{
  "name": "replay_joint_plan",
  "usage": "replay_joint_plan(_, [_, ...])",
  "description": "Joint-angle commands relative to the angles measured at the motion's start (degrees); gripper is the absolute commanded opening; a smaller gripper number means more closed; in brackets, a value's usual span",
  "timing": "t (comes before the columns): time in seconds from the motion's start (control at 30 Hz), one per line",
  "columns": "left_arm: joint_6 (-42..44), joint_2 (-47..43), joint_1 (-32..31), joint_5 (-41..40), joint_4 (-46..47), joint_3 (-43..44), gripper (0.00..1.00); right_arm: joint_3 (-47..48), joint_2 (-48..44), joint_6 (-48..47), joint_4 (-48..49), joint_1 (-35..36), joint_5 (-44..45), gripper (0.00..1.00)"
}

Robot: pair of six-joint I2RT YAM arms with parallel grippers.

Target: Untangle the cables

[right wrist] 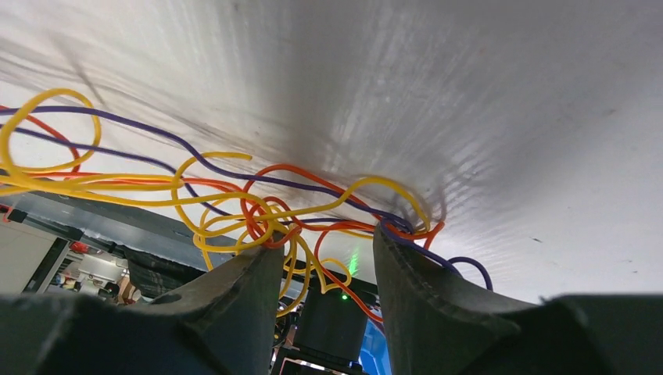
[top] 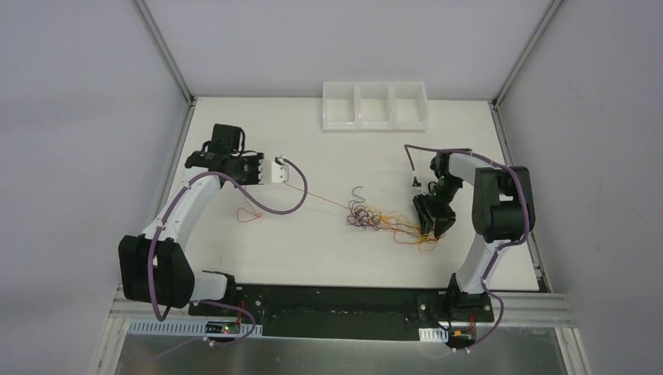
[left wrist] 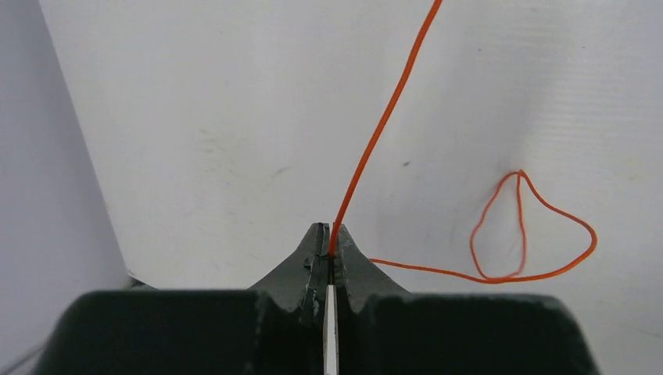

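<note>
A tangle of yellow, orange and purple cables [top: 374, 218] lies right of the table's middle. My left gripper [top: 279, 171] is shut on one orange cable [left wrist: 374, 137], which runs taut from its jaws to the tangle. The cable's free end lies as a loop on the table [left wrist: 532, 234], also seen in the top view [top: 249, 212]. My right gripper [top: 435, 225] is open and points down on the tangle's right end. In the right wrist view the cables [right wrist: 258, 211] drape across and between its spread fingers [right wrist: 406, 266].
A white tray with three compartments [top: 375, 123] stands at the back edge. A purple cable's hooked end sticks out of the tangle. The left arm's purple hose [top: 293, 199] loops over the table near the taut cable. A black rail runs along the front edge [top: 336, 301].
</note>
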Motion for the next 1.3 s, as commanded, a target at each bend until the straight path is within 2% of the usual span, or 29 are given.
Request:
replay_joint_plan(0.0, [-0.84,-0.77,5.78,4.34,-6.65,2.96,0.00,-2.70,0.76,-3.53,4.12,-1.26,7.94,0.49])
replay_joint_plan(0.2, [-7.51,4.07,13.95,5.62,-9.07,13.50,0.00,-2.64,-1.11,-3.90,2.55,-1.45,7.29,0.46])
replay_joint_plan(0.37, [-14.79,6.14,14.98,8.21,-10.79,20.84,0.00,-1.41,-2.71,-3.54,0.32,-1.27,4.27,0.47])
replay_joint_plan(0.57, [-34.87,10.06,13.85,11.38,-11.52,33.53,0.00,-0.06,-4.22,-3.43,-1.17,-0.87,2.39,0.49])
replay_joint_plan(0.8, [-52.63,15.57,9.98,10.52,-11.14,48.01,0.00,4.95,-8.81,-2.39,-5.46,-0.94,-10.57,0.67])
replay_joint_plan(0.93, [-63.23,22.76,7.30,8.15,-10.33,61.31,0.00,9.03,-11.46,-0.72,-6.27,-1.26,-14.35,0.81])
replay_joint_plan(1.1, [-70.58,32.73,3.52,7.72,-7.62,75.45,0.00,12.19,-13.86,1.32,-6.67,-2.42,-16.03,0.99])
replay_joint_plan(1.27, [-72.60,37.61,-1.76,4.20,2.28,79.38,0.00,13.38,-15.14,2.83,-6.97,-4.45,-18.96,1.00])
